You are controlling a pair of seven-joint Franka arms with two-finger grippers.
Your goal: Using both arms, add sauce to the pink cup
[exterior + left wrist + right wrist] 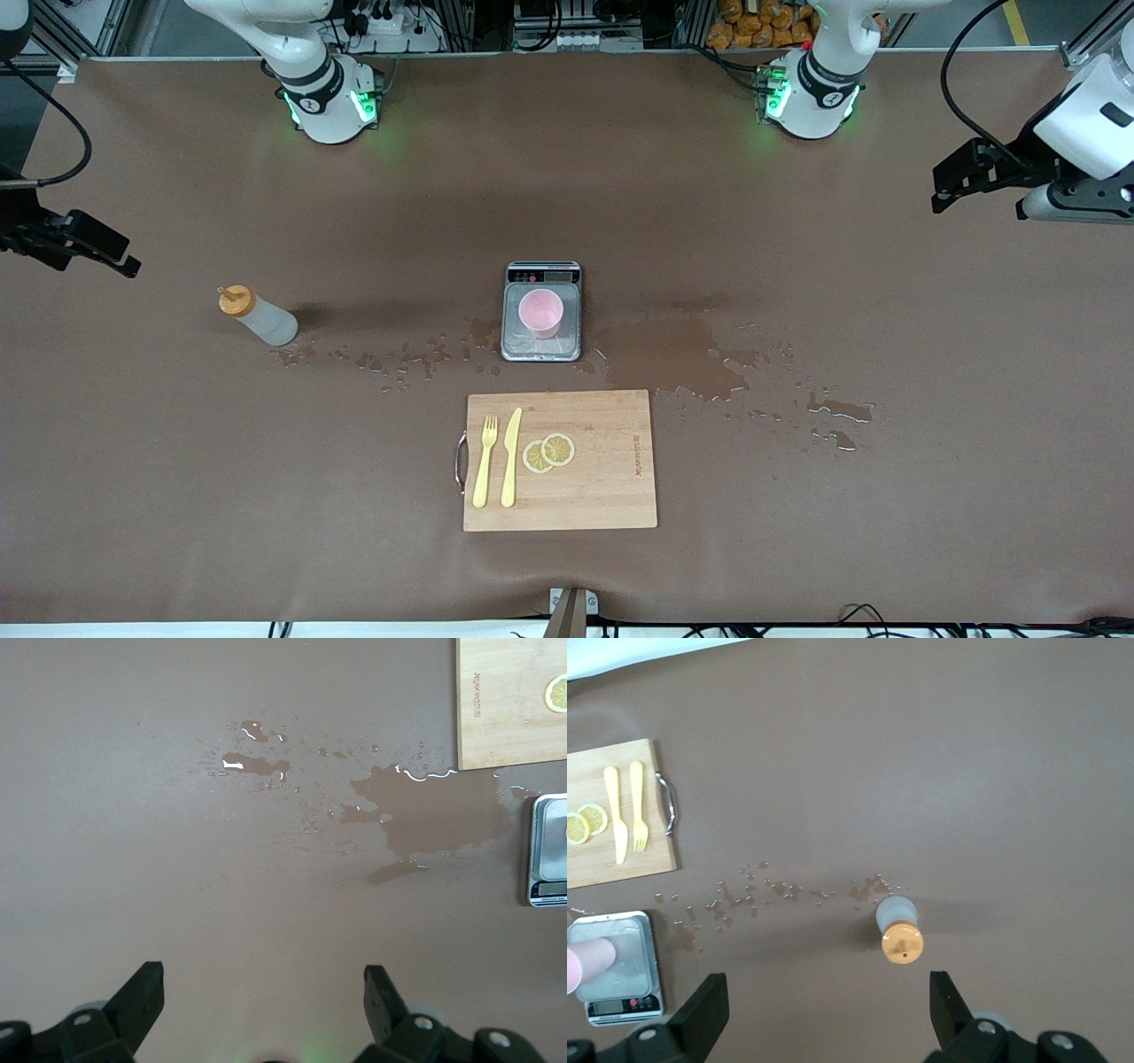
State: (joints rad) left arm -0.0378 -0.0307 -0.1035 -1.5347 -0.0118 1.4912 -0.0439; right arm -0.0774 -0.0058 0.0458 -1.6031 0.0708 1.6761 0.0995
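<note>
Fingers of both grippers are spread wide and hold nothing. Left gripper [263, 1005] hangs over bare table near its end; right gripper [828, 1010] hangs above the upright sauce [257, 315]. Pink cup [540, 311] stands on the scale [541, 343].

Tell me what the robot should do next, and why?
Probably the right claw should drop down around the whitish plastic squeeze bottle with the orange cap. The bottle stands untouched toward the right arm's end of the table, under that open claw. The pale pink plastic cup already sits on the silver scale. The left claw waits, open.
</note>
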